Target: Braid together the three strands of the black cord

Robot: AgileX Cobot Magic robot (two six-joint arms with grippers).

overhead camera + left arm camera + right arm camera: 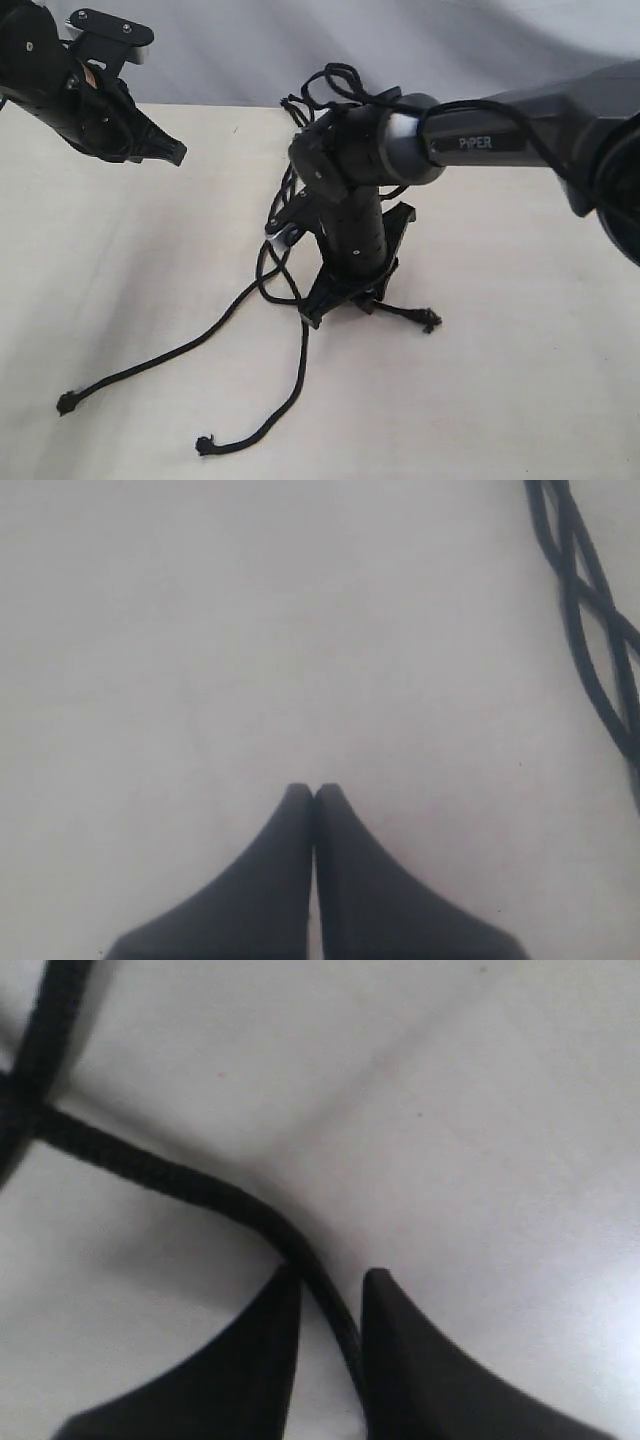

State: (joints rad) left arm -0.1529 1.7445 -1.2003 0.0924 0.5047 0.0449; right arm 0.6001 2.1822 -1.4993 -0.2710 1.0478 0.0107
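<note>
Strand (190, 1182) sits, seemingly loose, between parted tips of right hand (332, 1282).

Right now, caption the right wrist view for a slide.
Right gripper, jaws slightly apart, with a black strand running between them over the pale table.

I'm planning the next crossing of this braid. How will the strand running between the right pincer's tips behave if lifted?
Probably floppy: the strand curves loosely across the table toward the right pincer, so it should droop either side of a grip. Likely light, being thin. Its woven-looking surface probably resists slipping.
</note>
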